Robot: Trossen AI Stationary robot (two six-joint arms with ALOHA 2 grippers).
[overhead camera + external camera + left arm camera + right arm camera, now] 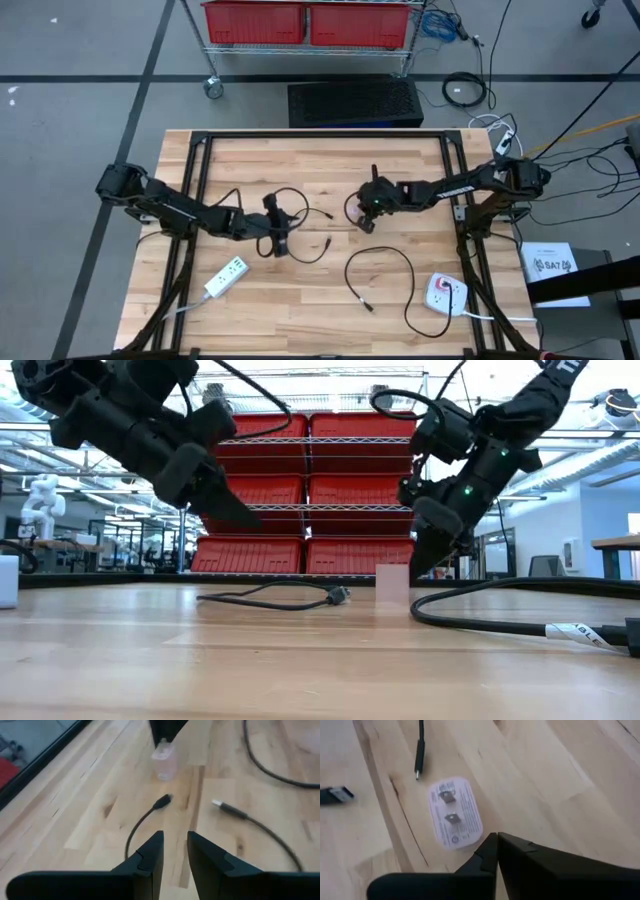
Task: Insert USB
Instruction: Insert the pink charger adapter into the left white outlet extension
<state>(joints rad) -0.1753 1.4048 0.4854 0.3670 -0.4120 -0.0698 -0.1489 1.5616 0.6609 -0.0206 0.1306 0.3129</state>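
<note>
USB charger lies prongs-up, its label print unreadable; right hand closed empty, left hand open.

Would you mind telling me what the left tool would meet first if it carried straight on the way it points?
Probably the small cable plug lying on the table ahead of the left tool; the white charger stands further along, though depth is uncertain.

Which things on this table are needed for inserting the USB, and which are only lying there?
For the job:
- white charger
- USB cable, plug end lying free

Probably only lying about:
- power strip
- white-and-red socket
- red bins, off the table
</note>
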